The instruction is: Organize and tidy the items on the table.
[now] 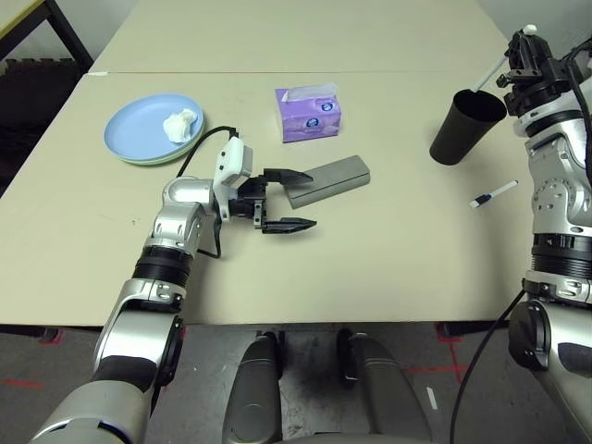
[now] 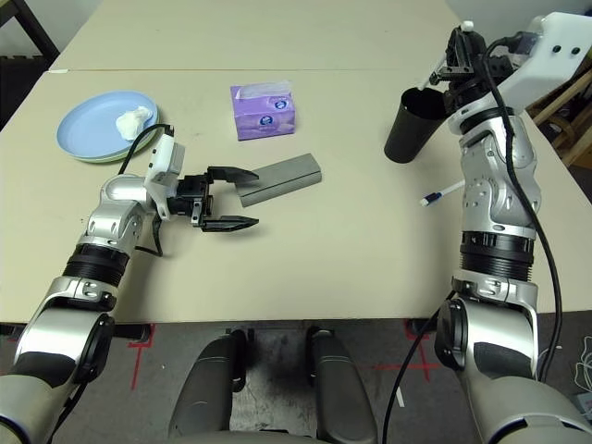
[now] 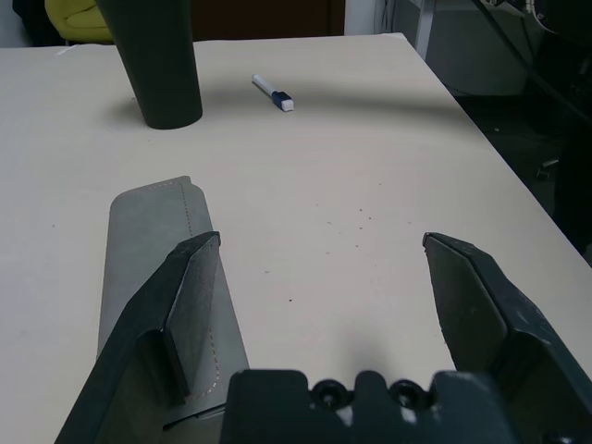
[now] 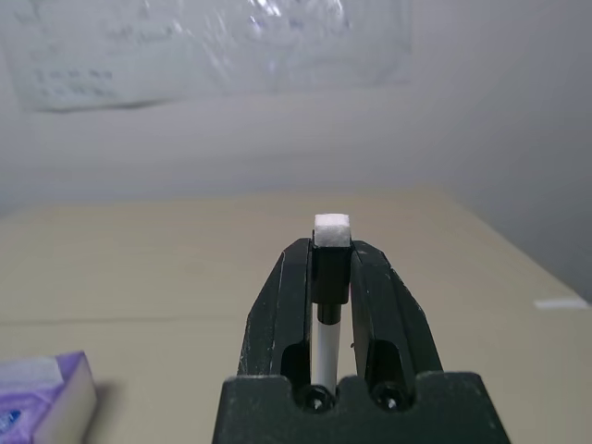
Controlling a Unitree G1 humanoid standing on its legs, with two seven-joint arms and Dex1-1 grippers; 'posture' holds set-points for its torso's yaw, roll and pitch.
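Observation:
My left gripper (image 1: 312, 198) is open low over the table (image 1: 398, 268), at the near end of the grey glasses case (image 1: 328, 180). One finger (image 3: 190, 305) hangs over the case (image 3: 153, 240), the other over bare table. At the far right my right gripper (image 1: 523, 55) is shut on a white pen (image 4: 331, 227), held above the rim of the black cup (image 1: 465, 127). The light blue plate (image 1: 139, 125) lies stacked on the pale green plate (image 1: 162, 162) at the left, with the crumpled tissue (image 1: 180, 125) on it. The purple tissue box (image 1: 308, 113) stands behind the case.
A second white pen with a dark cap (image 1: 493, 194) lies on the table near the cup, also seen as the pen (image 3: 274, 93) past the case. A seam crosses the table behind the tissue box. Bare tabletop stretches between the case and the cup.

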